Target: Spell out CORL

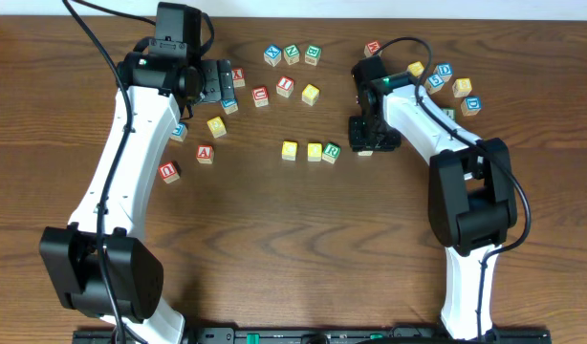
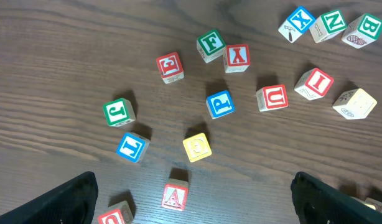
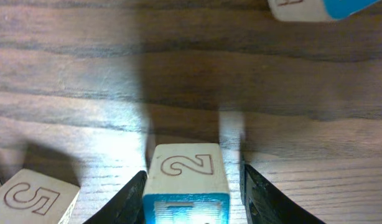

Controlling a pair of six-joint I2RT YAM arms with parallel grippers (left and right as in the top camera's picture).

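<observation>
right claw [image 3: 192, 186] straddles blue-faced cube [image 3: 186, 167], grip unclear; left claw [image 2: 194, 186] spread wide, empty

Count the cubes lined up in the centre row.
3: yellow cube at the left end, second yellow cube in the middle, green R cube at the right end. A blue-faced cube sits inside the right pincer.

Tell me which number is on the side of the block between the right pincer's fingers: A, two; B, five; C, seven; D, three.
A: in the right wrist view, the block flanked by the right pincer shows a 2 on its pale side face.
</observation>
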